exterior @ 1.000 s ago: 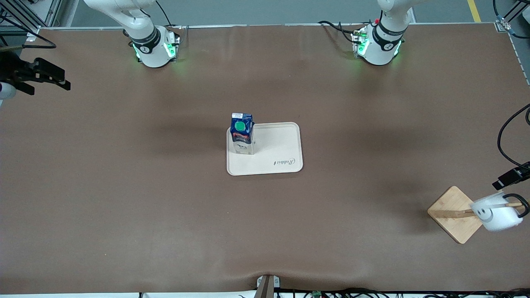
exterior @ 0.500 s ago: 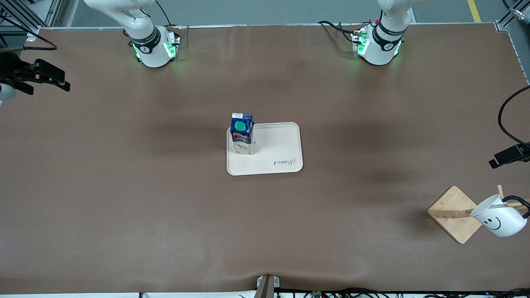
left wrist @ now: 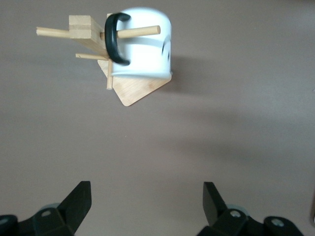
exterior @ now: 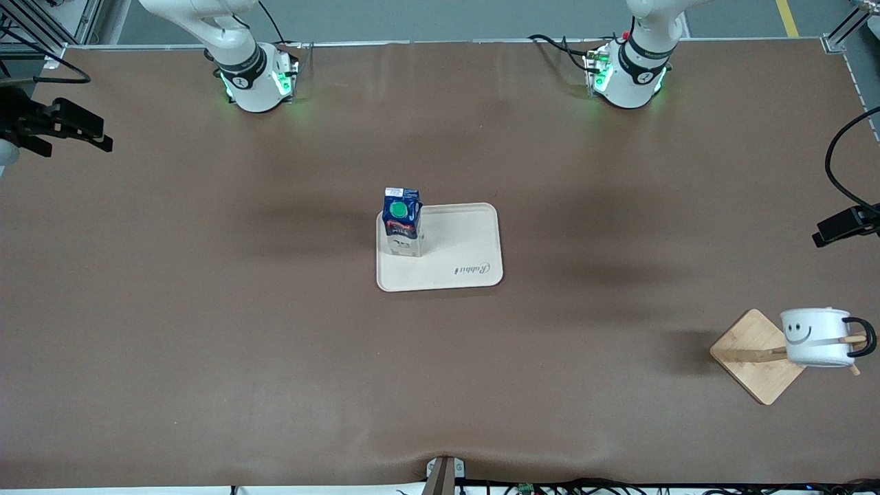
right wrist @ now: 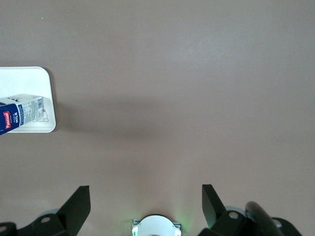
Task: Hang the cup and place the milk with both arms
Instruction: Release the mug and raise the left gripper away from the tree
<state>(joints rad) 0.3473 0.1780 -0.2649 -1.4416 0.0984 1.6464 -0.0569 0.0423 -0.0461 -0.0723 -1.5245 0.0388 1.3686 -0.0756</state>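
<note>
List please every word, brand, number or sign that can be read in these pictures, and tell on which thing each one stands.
"Pascal" and "MILK": on the side of the milk, in the right wrist view.
"Rabbit", uncertain, seen upside down: on the tray, in the front view.
Smiley face, a drawing without letters: on the cup.
Small print on the milk: too small to read.
No numbers can be read.

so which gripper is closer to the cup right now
Left. The left gripper is open in the air at the left arm's end of the table, near the cup on its wooden rack; the right gripper is at the right arm's end.
</note>
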